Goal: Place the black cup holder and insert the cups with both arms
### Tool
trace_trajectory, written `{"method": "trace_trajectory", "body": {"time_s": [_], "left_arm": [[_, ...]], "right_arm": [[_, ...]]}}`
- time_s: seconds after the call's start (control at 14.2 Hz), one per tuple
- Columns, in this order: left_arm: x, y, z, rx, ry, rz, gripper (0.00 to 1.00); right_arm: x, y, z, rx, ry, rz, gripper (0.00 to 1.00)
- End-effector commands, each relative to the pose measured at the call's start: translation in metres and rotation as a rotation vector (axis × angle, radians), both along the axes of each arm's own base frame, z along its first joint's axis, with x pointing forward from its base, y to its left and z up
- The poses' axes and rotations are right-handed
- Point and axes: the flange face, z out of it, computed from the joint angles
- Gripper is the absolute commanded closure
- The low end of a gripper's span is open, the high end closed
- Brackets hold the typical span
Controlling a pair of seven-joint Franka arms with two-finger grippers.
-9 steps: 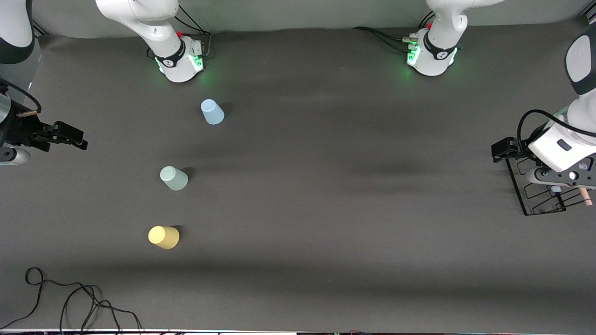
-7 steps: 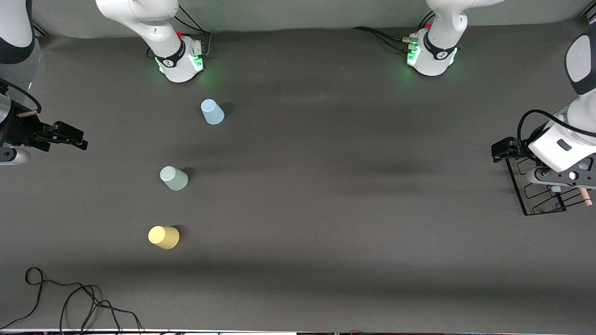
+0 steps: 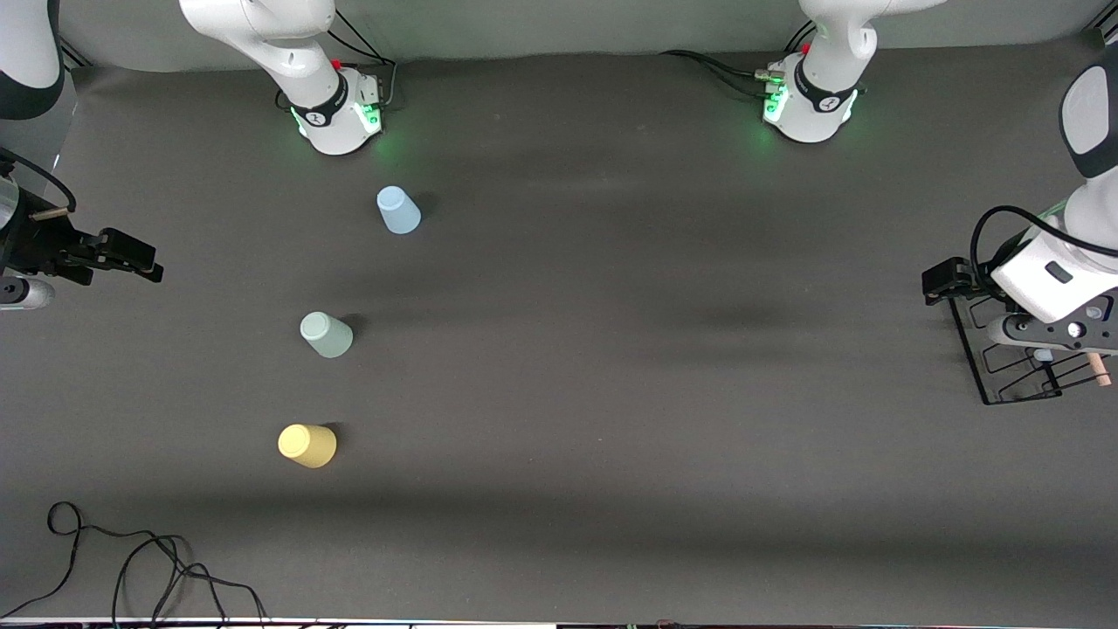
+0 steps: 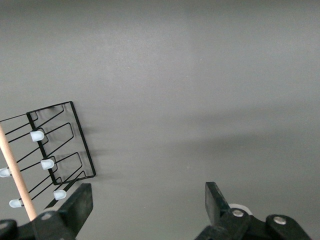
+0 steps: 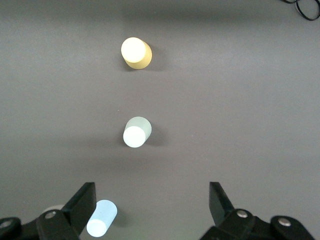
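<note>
Front view. Three small tapered plastic cups stand upside down in a line toward the right arm's end of the dark grey table (image 3: 611, 349): the light blue cup (image 3: 398, 210) farthest from the camera, the sage green cup (image 3: 326, 335) in the middle, the yellow cup (image 3: 307, 445) nearest. The black wire cup holder (image 3: 1004, 367), with its light wooden rod handle (image 3: 1099, 371), rests at the left arm's end, well apart from the cups. The left gripper (image 3: 1061, 336) hangs over the holder; the wrist body partly hides its fingers here. The right gripper (image 3: 131, 258) waits at the table's edge near the right arm's end.

Left wrist view. The left gripper (image 4: 145, 202) has its fingers spread wide, with only bare table between them. The holder (image 4: 50, 155) lies off to one side, its pale-tipped prongs (image 4: 47, 164) visible; the handle (image 4: 15, 172) runs beside one finger, apparently not between the two.

Right wrist view. The right gripper (image 5: 152, 207) is likewise spread and empty, looking over all three cups, the blue cup (image 5: 101, 218) close to one finger.

Risk. Descending from this offset, a left finger could strike the handle or prongs and shove or tip the light rack instead of straddling the rod.
</note>
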Motion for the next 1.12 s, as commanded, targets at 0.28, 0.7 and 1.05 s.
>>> {"method": "trace_trajectory", "body": {"time_s": [0.28,0.7,1.05], "left_arm": [[0.0,0.04,0.007,-0.007,0.01,0.013,0.0],[-0.008,0.16,-0.006,-0.028,0.036,-0.021,0.0],[-0.009,0.263,-0.067,-0.059,0.037,0.008,0.01]], "right_arm": [[0.003,0.002,0.004,-0.004,0.006,0.014,0.0],[0.001,0.002,0.023,-0.007,-0.033,0.014,0.0],[0.004,-0.002,0.02,-0.014,-0.041,0.01,0.0]]}}
